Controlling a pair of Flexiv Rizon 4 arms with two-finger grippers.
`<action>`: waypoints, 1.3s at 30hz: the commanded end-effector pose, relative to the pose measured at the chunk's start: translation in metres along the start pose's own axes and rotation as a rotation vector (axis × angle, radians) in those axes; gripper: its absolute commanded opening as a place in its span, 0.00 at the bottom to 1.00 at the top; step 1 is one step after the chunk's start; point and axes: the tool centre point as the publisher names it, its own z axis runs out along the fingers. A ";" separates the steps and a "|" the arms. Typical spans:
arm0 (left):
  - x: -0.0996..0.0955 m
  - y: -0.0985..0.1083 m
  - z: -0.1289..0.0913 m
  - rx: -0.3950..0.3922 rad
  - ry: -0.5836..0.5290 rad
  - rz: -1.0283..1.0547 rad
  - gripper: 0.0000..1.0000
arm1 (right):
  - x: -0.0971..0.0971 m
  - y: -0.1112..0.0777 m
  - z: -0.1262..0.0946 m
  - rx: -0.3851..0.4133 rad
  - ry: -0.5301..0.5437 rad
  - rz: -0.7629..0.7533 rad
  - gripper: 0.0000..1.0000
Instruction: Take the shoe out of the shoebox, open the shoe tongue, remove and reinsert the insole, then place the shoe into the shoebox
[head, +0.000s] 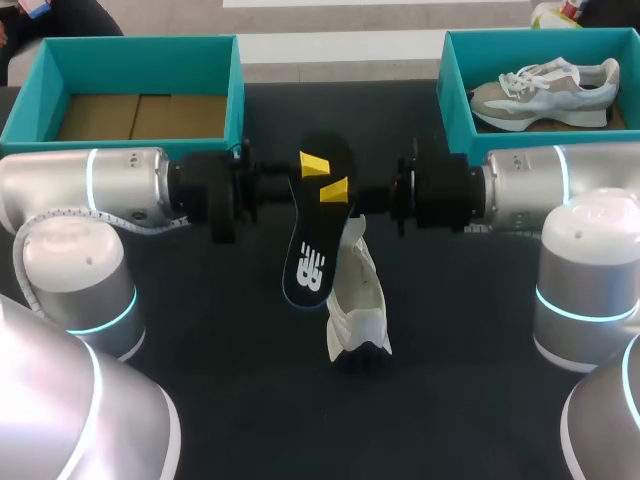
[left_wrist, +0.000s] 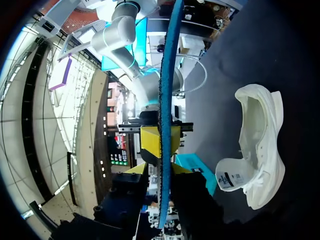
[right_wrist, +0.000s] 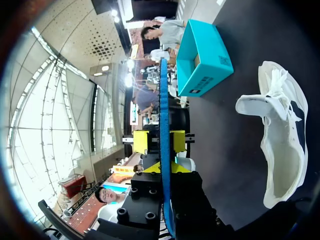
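Note:
A black insole (head: 312, 235) with a blue edge hangs above the table's middle, and both grippers meet at its upper end. My right gripper (head: 335, 188) (right_wrist: 164, 169) is shut on it. My left gripper (head: 313, 165) (left_wrist: 161, 172) has a finger on either side of the insole (left_wrist: 165, 75), with its yellow tips standing slightly off it. Below the insole, a white shoe (head: 357, 300) (left_wrist: 260, 145) (right_wrist: 282, 145) stands upright on the dark table. The empty teal shoebox (head: 236, 100) sits at the back left.
A second teal box (head: 455, 90) at the back right holds a grey and white sneaker (head: 545, 95). Both arm bases stand near the front, left (head: 75, 270) and right (head: 585, 280). Dark table surface lies in front of the white shoe.

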 end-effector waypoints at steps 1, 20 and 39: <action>0.001 0.000 0.002 -0.001 -0.001 -0.004 0.19 | -0.002 0.000 0.004 -0.005 0.003 -0.001 0.00; 0.010 -0.003 -0.008 0.003 0.027 -0.085 0.00 | -0.007 -0.010 -0.008 -0.053 -0.030 -0.005 1.00; 0.006 -0.034 -0.041 0.053 0.144 -0.542 0.00 | 0.002 -0.025 -0.063 -0.134 -0.212 -0.589 1.00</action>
